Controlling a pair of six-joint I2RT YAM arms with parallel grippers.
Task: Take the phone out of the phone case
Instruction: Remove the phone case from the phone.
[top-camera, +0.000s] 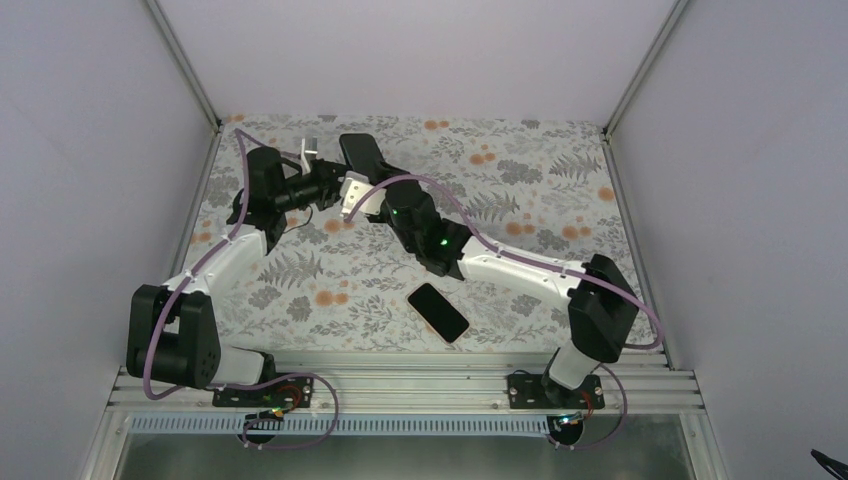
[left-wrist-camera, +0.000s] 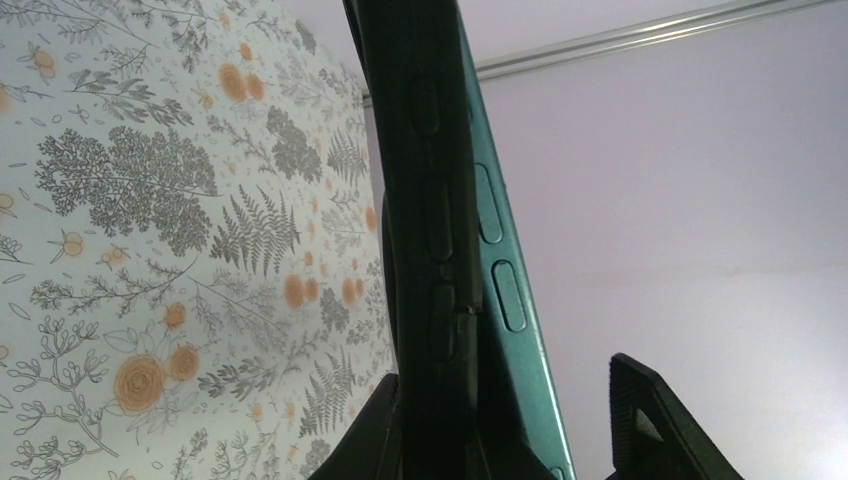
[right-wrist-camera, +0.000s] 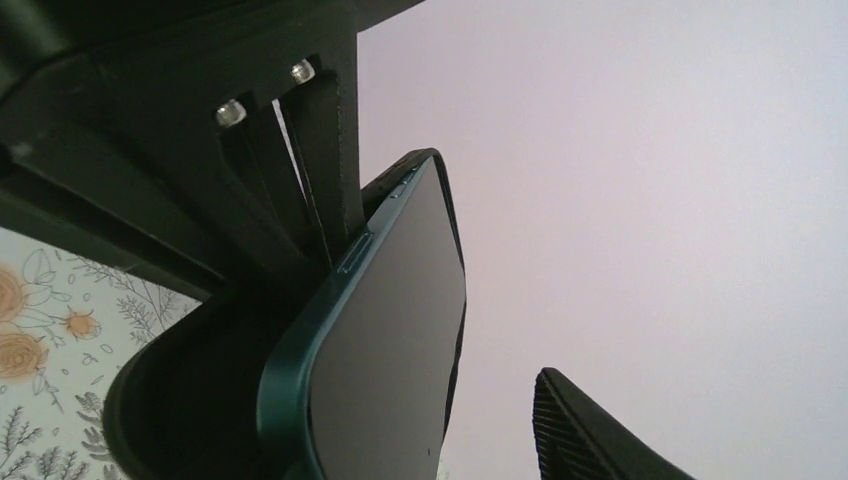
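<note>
**A:** What's there, counted?

**B:** One left arm (top-camera: 225, 258), one right arm (top-camera: 520, 270), an end effector on each, two phones (top-camera: 438, 312) and one phone case (top-camera: 360, 152).

**A:** Where do the phones and case sit?

**B:** One phone lies flat on the table (top-camera: 540, 190), dark screen up with a pale gold rim. It is at the near middle, just beside the right arm's forearm and well apart from the case. The dark green phone case, with the other phone in it, is up off the table at the far middle, where the two end effectors meet. Its top end stands above them.

**A:** And the left end effector (top-camera: 325, 183)?

**B:** Closed on the case. In its wrist view the case's edge, with its button bumps, sits between the fingers.

**A:** The right end effector (top-camera: 362, 192)?

**B:** Not gripping the case; whether it is closing, I cannot tell. One finger (right-wrist-camera: 595, 432) stands apart from the case, and the other is hidden behind it. A dark glossy panel fills the case's frame in that view: the screen of the phone in it.

**A:** The surface and the room?

**B:** The table wears a white cloth printed with grey ferns and orange flowers. Pale lilac walls (top-camera: 90, 150) close three sides, with metal strips in the far corners. A ribbed metal rail (top-camera: 400, 378) at the near edge carries both bases, and purple cables (top-camera: 480, 235) run along the arms.
</note>
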